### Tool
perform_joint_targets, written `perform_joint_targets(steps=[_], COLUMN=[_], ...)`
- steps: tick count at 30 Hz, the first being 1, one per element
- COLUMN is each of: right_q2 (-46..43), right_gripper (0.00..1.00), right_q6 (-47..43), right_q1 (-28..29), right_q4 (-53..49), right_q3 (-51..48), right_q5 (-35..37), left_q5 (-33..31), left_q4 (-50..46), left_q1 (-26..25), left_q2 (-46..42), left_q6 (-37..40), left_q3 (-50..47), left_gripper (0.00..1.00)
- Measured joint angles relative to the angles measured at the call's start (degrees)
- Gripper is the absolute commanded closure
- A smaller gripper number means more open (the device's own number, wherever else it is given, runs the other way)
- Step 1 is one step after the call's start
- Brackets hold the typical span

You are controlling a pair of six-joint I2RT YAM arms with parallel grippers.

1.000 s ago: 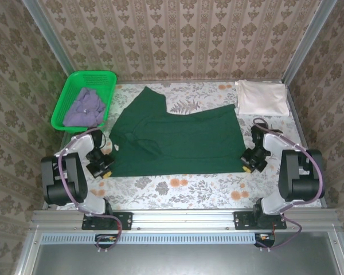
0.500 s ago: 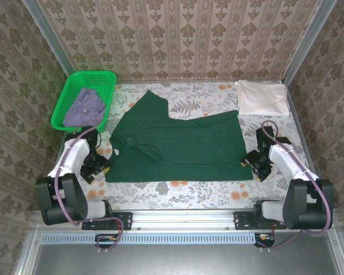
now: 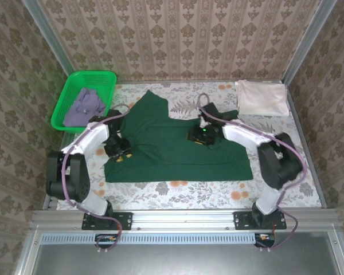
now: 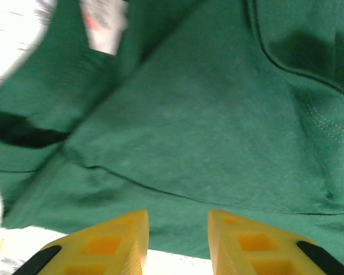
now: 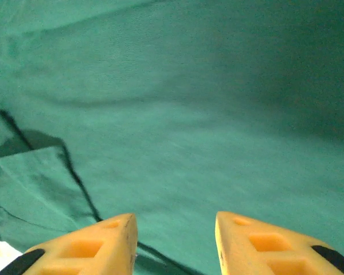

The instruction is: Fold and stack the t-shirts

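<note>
The large dark green t-shirt (image 3: 178,154) lies spread flat in the middle of the table. My left gripper (image 3: 119,150) hovers open over its left edge; in the left wrist view the yellow fingertips (image 4: 126,235) stand apart above green cloth (image 4: 206,132), with a white label (image 4: 106,23) further off. My right gripper (image 3: 202,136) is open over the shirt's middle, with flat green cloth (image 5: 178,126) and a fold line beneath it. The cream-white t-shirt (image 3: 262,97) lies folded at the back right. The greyish-lavender t-shirt (image 3: 85,107) sits crumpled in the basket.
The bright green plastic basket (image 3: 74,80) stands at the back left corner. Patterned walls and metal posts close in the table on three sides. Floral tablecloth (image 3: 206,189) shows in front of the green shirt.
Both arms left the shirt's near corners and swung inward: the right gripper to the shirt's middle, the left up along its left edge. The shirt's near hem shifted slightly.
</note>
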Motion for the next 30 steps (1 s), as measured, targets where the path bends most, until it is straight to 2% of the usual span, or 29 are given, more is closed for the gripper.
perform_joint_targets(steps=[5,13,21,30], right_q2=[13.6,23.98,29.16,31.06], right_gripper=[0.68,0.64,0.63,0.62], right_q6=[-3.61,-7.15,-8.59,-9.2], right_q1=[4.92,10.03,11.37,11.61], right_q4=[-0.31,-5.9,-11.5,-13.88], right_q3=[14.62,29.79,35.41,38.66], right_q5=[-5.73,-9.42,-9.92,-9.25], left_q5=[1.75,1.95,0.63,0.24], left_q4=[1.36,1.92,1.95,1.95], left_q1=[0.61,2.14,2.91,3.17], left_q2=[3.74,5.64,7.28,7.63], left_q6=[1.42,2.67,4.15,5.27], left_q3=[-0.94,-3.3,-3.87,-4.04], left_gripper=[0.68,0.68,0.66,0.65])
